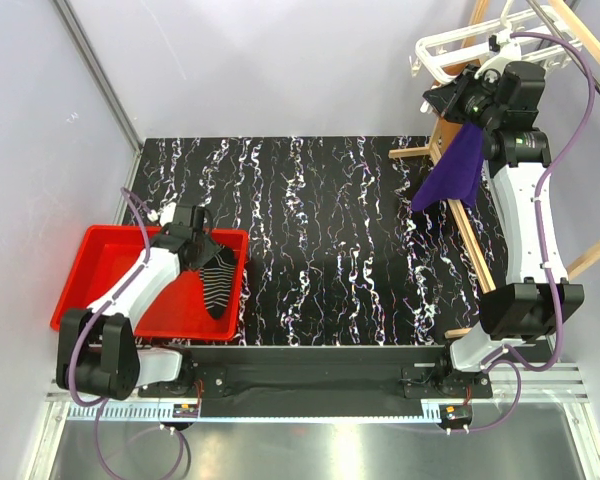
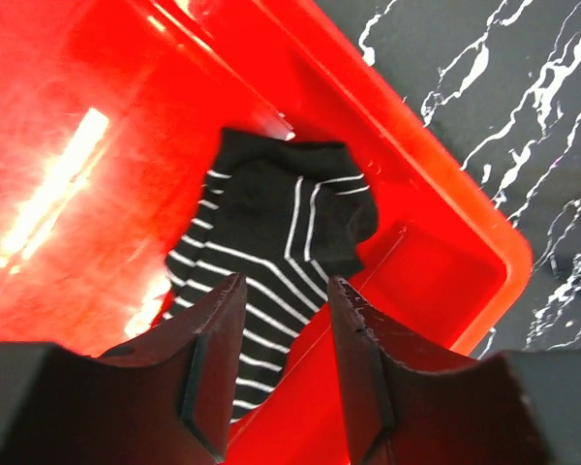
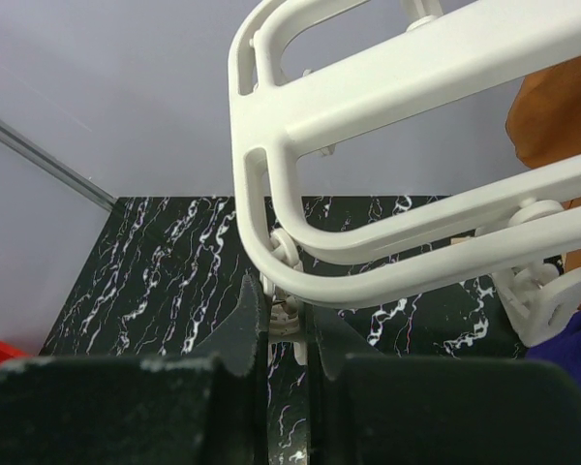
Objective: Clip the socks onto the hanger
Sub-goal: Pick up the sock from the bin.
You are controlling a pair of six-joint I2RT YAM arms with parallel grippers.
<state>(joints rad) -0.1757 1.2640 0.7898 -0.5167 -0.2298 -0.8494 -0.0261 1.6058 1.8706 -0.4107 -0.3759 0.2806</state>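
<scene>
One sock (image 2: 271,223), black with thin white stripes, lies in the red bin (image 2: 445,194) toward its right wall, which sits at the left edge of the bench (image 1: 330,230). The left tool (image 2: 286,291) is over it, fingers partly open with the sock's striped end lying in the gap between them. Can't tell if the pads touch fabric.

The right tool (image 3: 281,305) is raised high at the far right corner. Its fingers are pinched nearly together on a small white clip (image 3: 287,322) hanging under the rounded corner of the white hanger (image 3: 416,68). A second clip (image 3: 547,305) dangles further along the frame, apart from the tool.

The hanger sits up on the wooden rack (image 1: 475,235), which runs along the bench's right edge. One purple cloth (image 1: 452,172) hangs off the rack just below the right tool.

The bench top is black with white marbling, and its middle between bin and rack is open. Pale walls (image 1: 280,60) close in the left, far and right sides.

Count: 1 sock, 1 bin, 1 hanger, 2 clips seen, 1 purple cloth, 2 arms.
</scene>
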